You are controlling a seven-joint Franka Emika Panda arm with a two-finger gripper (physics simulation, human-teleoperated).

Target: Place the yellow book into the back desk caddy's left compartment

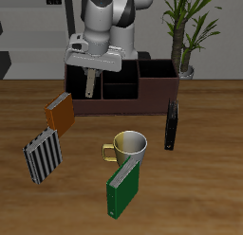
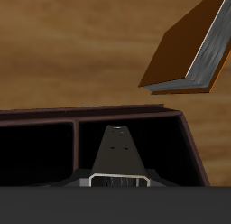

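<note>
Jaws [image 1: 88,90] hang above the wooden table [image 1: 204,172], plant [image 1: 186,30] behind.

A grey book with black and white stripes [image 1: 42,154] leaned tilted on the brown wooden table [image 1: 204,187]. Near the front edge a green book [image 1: 123,188] stood just beside a white mug [image 1: 129,146]. A thin black object [image 1: 172,124] stood upright farther along. A potted green plant [image 1: 187,30] rose at the back.
</note>
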